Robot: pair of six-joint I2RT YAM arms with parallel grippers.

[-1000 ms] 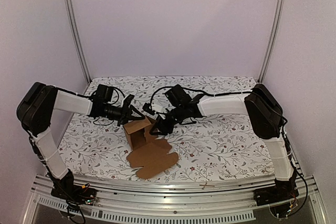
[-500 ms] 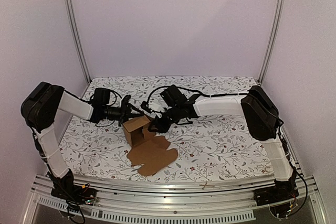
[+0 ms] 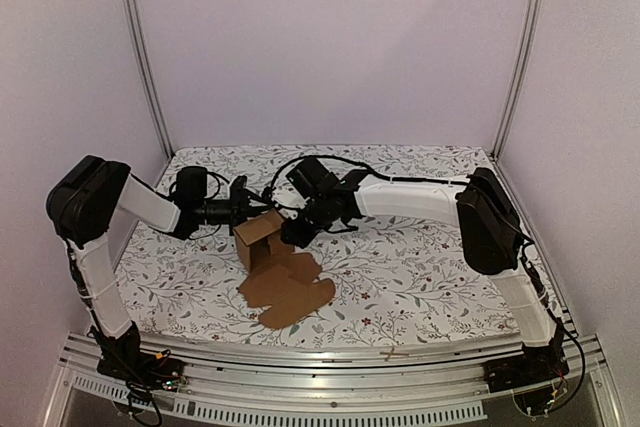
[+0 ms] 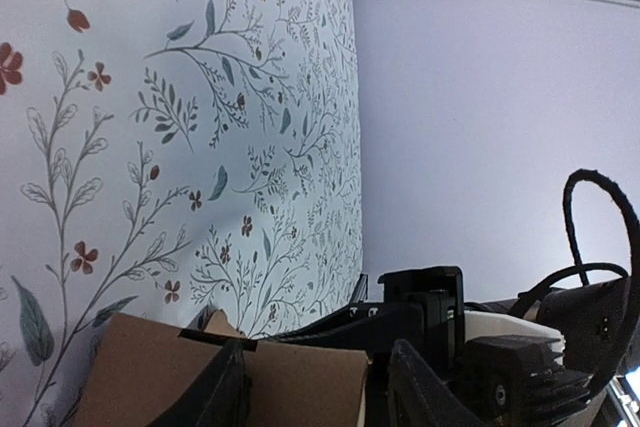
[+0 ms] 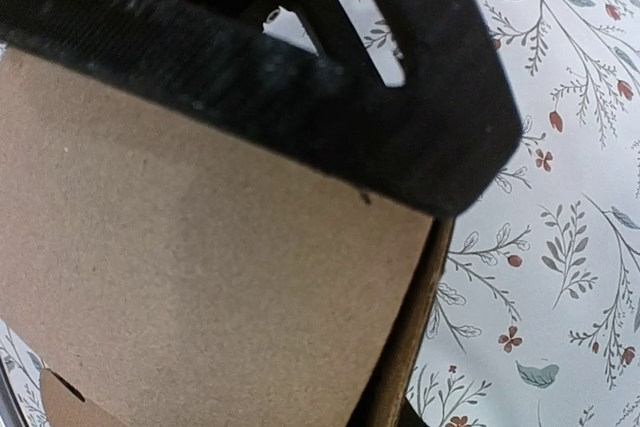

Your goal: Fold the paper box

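I see paper box (image 3: 258,238) left of counter (image 3: 430,272) centre, open room rightward | brown corrugated, boxy end upright, notched flaps flat | left pincer (image 3: 254,210), right pincer (image 3: 290,233) at its walls; grip I cannot tell

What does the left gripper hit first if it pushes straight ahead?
The paper box: its raised wall stands right at the tips of the left gripper, seemingly partly between them. The right gripper sits just beyond, though depth there is unclear.
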